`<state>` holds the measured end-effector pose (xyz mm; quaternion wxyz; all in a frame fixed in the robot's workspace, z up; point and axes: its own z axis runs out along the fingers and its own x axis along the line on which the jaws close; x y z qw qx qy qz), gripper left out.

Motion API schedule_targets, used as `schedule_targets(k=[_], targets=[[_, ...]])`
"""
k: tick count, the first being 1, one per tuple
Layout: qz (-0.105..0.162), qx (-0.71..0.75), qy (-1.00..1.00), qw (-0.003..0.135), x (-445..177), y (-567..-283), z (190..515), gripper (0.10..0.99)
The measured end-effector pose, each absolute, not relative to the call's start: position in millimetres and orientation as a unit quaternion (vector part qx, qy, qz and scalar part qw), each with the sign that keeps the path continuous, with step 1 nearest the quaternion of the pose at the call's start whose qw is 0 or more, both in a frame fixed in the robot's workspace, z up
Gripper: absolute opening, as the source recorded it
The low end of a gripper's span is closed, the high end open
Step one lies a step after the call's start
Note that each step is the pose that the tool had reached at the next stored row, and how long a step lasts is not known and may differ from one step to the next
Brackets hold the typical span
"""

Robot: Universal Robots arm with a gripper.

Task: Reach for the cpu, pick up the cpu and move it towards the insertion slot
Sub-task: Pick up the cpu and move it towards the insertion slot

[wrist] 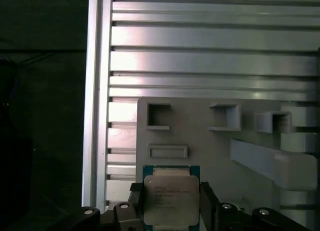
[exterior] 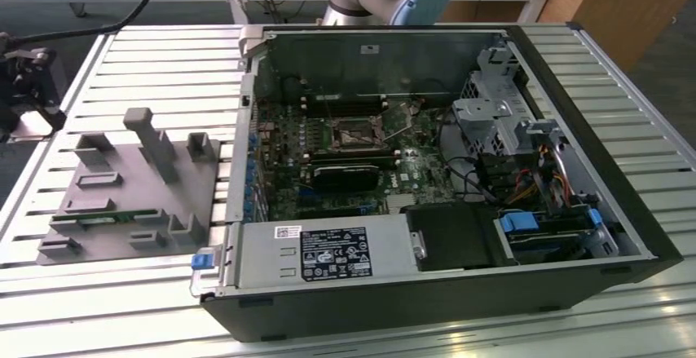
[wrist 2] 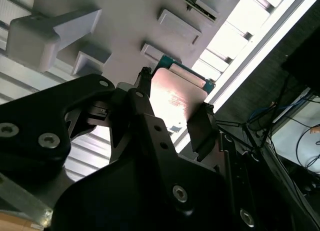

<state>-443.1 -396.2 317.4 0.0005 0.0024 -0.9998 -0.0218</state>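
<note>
- Silvery metal caps the cpu (wrist: 171,196), with a thin green rim round it. In both wrist views it sits between the gripper's fingers, over the grey fixture (wrist: 210,151).
- Gripper (wrist: 171,203): the fingers press on two opposite edges of the cpu, pinching it. I cannot tell whether it is clear of the fixture.
- Handling, as I judge it: light, stiff, slick on the lid and fragile underneath. The edges are the right hold, and it should be kept level.
- Fixture pockets: in the exterior view a green stick (exterior: 109,219) lies in one toward the fixture's six o'clock. The other pockets look bare.
- Case (exterior: 435,305): it holds the slot (exterior: 354,134), at about three o'clock from the fixture and close beside it. The slot's dark square looks unfilled, and a black block (exterior: 345,174) sits just at its six o'clock.
</note>
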Motion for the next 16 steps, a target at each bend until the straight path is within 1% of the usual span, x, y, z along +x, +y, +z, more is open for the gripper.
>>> schedule_targets(k=[9,16], targets=[[-0.022,0.002,-1.000,0.000,-443.3,-389.5,347.5,0.541],[-0.022,0.001,-1.000,0.000,-444.1,-380.1,363.6,0.541]])
